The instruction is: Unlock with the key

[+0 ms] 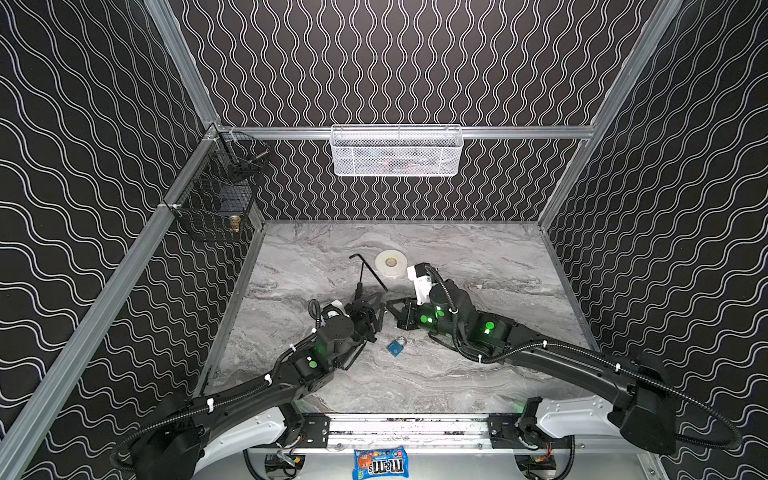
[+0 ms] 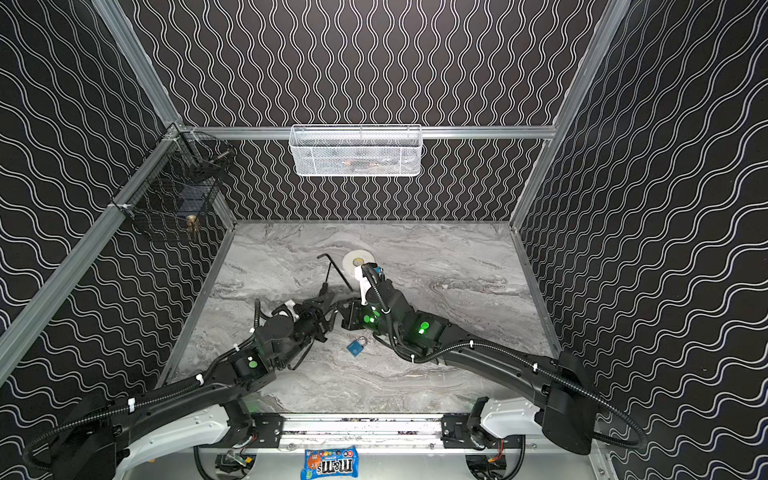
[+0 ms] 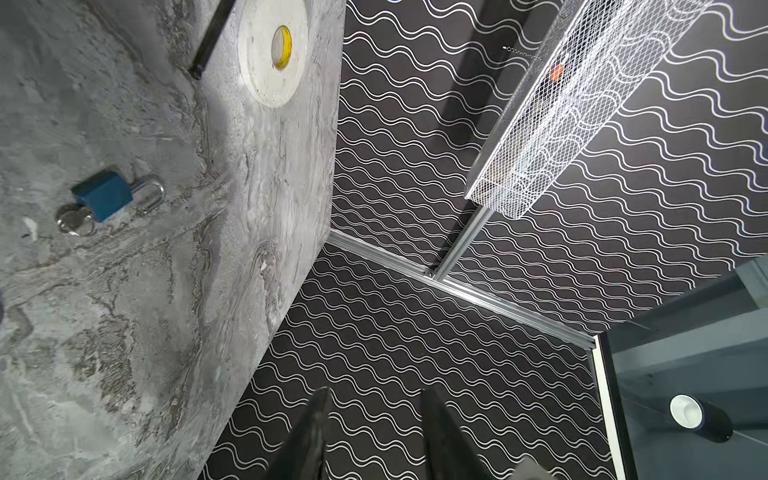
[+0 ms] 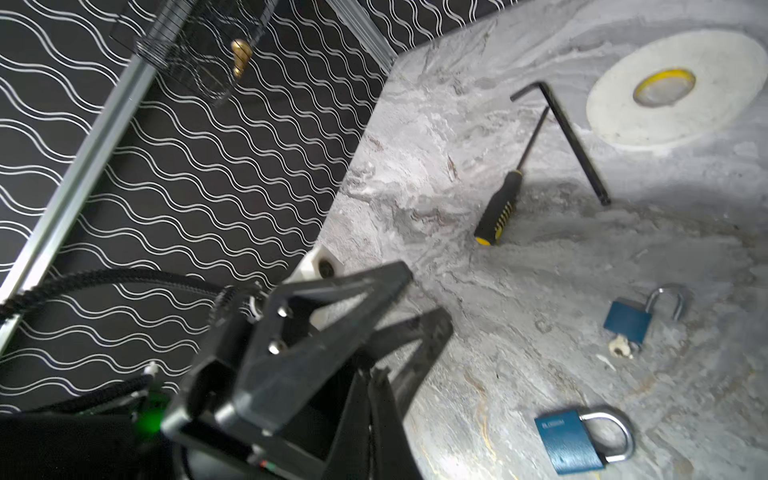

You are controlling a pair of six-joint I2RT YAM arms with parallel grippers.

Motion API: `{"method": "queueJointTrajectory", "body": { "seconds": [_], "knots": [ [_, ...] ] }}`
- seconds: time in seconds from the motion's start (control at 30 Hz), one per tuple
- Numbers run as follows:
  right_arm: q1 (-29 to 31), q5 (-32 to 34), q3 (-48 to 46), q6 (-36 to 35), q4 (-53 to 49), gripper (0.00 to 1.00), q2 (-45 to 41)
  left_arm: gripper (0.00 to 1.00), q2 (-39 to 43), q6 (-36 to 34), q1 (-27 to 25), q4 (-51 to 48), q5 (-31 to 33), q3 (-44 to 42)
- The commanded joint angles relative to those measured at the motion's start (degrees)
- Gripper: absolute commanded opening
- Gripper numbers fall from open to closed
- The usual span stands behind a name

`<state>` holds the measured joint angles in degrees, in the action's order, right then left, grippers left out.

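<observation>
Just below the middle of both top views, the blue padlock [image 1: 396, 346] lies flat on the marble table [image 1: 490, 253]. It sits between the two arms and slightly under the gripper tips. The key [image 3: 75, 220] is in the bottom of a second blue padlock, as both wrist views show. In the right wrist view its shackle [image 4: 669, 299] looks lifted free on one side. At the lower right of that view lies the first padlock [image 4: 569, 446] with its shackle closed.

The left gripper [image 3: 376, 395] has its jaws at a middling gap. Only the wall pattern shows between them, so it holds nothing, and it is apart from the padlock. The right gripper [image 1: 392, 306] faces it almost tip to tip near the centre of the top views, its jaws pressed together, with nothing seen in them.

Toward the upper right of the right wrist view, a screwdriver [image 4: 498, 212], an Allen key [image 4: 577, 153] and a white tape roll [image 4: 623, 120] lie close together on the table. A white mesh basket [image 1: 397, 153] hangs on the back rail at upper centre of the top views.
</observation>
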<state>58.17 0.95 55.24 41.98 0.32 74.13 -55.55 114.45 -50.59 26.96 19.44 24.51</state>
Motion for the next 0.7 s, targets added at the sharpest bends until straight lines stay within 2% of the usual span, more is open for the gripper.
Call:
{"method": "queueJointTrajectory", "body": {
  "seconds": [0.0, 0.13, 0.23, 0.33, 0.43, 0.6, 0.67],
  "knots": [
    [0.25, -1.76, -0.29, -0.90, 0.98, 0.00, -0.51, 0.38, 0.16, 0.65, 0.05, 2.96, 0.85, 0.41],
    [0.29, 0.01, -0.99, -1.31, 0.00, 0.00, -1.51, 0.30, 0.58, -0.01, 0.05, 1.67, 0.72, 0.85],
    [0.28, 0.84, -0.50, -1.66, -0.99, 0.00, -1.66, 0.16, 0.70, -0.14, 0.05, 0.93, 0.77, 1.06],
    [0.23, 0.89, -0.52, -1.72, -1.39, 0.00, -1.71, 0.12, 0.42, -0.19, 0.05, 0.79, 0.49, 1.20],
    [0.28, 1.32, -0.34, -1.72, -1.81, 0.00, -1.79, 0.00, -0.35, -0.54, 0.03, 1.16, -0.16, 1.56],
    [0.18, 1.66, 0.08, -2.19, -2.73, 0.00, -2.15, 0.00, -0.57, -3.43, 0.05, 1.17, 0.12, 2.26],
    [0.25, 1.75, 0.38, -2.57, -3.32, 0.14, -2.38, 0.00, -0.02, -5.65, 0.04, 0.40, 0.48, 2.78]
  ]
}}
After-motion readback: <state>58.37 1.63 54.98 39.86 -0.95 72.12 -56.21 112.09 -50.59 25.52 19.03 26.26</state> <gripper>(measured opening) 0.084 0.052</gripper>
